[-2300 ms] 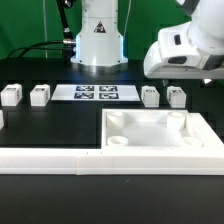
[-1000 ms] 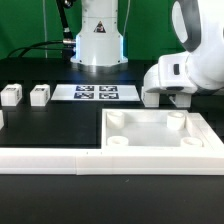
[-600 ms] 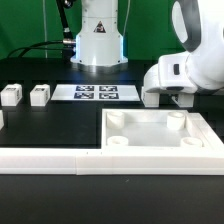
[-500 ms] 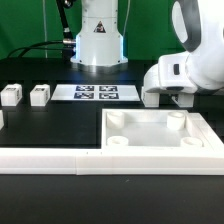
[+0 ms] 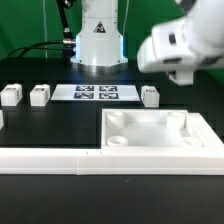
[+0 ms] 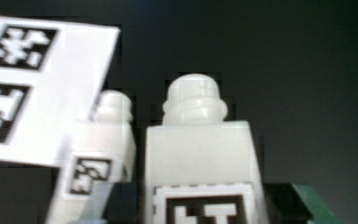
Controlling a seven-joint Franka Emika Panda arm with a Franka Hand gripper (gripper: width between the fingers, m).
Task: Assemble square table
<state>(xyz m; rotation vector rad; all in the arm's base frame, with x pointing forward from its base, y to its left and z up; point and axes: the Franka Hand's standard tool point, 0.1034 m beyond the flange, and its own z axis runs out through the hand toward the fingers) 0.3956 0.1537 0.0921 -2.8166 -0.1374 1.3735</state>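
The gripper (image 5: 184, 76) now hangs high at 2 o'clock in the exterior view, smeared by motion; half a second ago it sat low over the table, just behind the far right corner of the top (image 5: 160, 149). Two legs lay side by side behind the top 2.3 s ago. Only the second leg (image 5: 150, 95) is left on the black table (image 5: 60, 125), at 12 o'clock from the top, and the spot at 1 o'clock beside it is bare. The wrist view shows the held leg (image 6: 202, 150) in the middle of the picture, its rounded peg pointing to the top edge and its tag facing the lens. The jaws are clamped on it, though little of the fingers shows. The second leg lies flat just beside it there, and the marker board (image 5: 94, 93) lies beyond. The top has not moved: it lies flat at 4 o'clock in the exterior view, open side up, with its four corner sockets empty. At 10 o'clock from it, a third leg (image 5: 39, 95) and a fourth leg (image 5: 12, 96) lie as before.
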